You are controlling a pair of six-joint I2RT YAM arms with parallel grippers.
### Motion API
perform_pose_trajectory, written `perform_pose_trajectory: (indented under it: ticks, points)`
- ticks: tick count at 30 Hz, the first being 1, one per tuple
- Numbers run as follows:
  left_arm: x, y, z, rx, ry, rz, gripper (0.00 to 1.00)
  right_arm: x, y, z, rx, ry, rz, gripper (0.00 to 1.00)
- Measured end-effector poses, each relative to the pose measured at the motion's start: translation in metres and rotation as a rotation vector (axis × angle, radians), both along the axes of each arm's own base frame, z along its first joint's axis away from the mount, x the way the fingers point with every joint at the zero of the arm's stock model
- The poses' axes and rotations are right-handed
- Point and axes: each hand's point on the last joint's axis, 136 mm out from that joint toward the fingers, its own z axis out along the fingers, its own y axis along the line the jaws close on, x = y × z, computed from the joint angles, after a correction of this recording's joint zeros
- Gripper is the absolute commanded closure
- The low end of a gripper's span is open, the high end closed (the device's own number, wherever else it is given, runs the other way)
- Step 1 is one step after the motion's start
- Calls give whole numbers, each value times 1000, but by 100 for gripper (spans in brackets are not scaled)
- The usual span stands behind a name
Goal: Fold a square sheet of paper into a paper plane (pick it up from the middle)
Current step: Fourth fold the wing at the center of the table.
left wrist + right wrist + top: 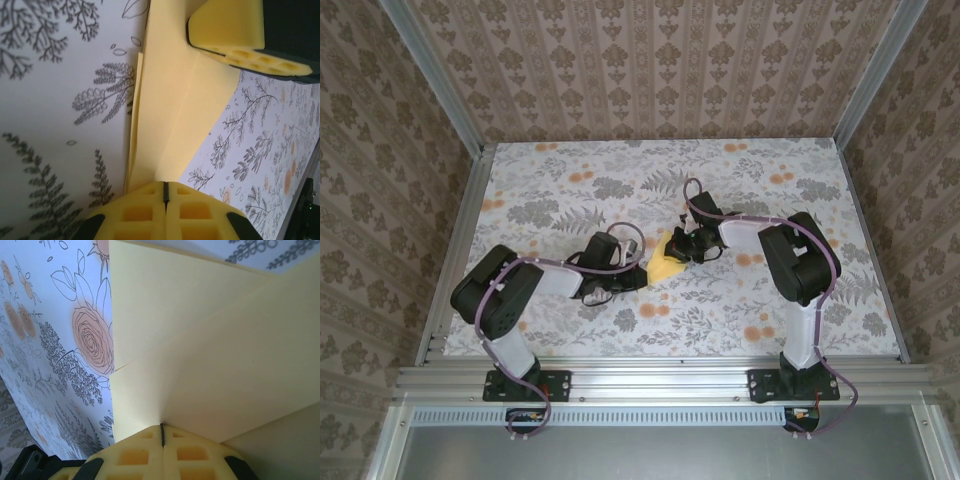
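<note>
straight ahead of the left gripper (640, 272) the way is blocked: the folded square sheet of paper (665, 262) is pinched at its tips. just past the sheet the right gripper (680, 248) comes in from the opposite side, its yellow fingers (227, 25) closed on the sheet's other end. each arm fills the strip behind its own gripper. beyond both grippers, on the far side, the table (570, 170) lies open up to the back wall (660, 60). on the near side a bare band runs to the metal rail (660, 380).
</note>
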Motion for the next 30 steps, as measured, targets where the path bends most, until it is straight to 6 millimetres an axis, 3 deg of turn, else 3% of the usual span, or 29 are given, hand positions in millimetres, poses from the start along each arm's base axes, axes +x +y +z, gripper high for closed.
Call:
perform_pose_trajectory:
  ticks: [15,19,22,25,30]
  points:
    - [-29,25,-1,110,57,-7,99,0,0,0,-4,6,2,99]
    - [-38,39,5,172,79,3,84,2,1,4,1,-6,8,91]
    - [-31,40,27,172,36,18,70,3,-2,7,-10,-8,8,79]
    - [-14,34,54,147,-41,33,61,5,-5,24,-9,-43,8,67]
    - [5,30,67,160,-98,50,50,20,-16,89,15,-216,-42,51]
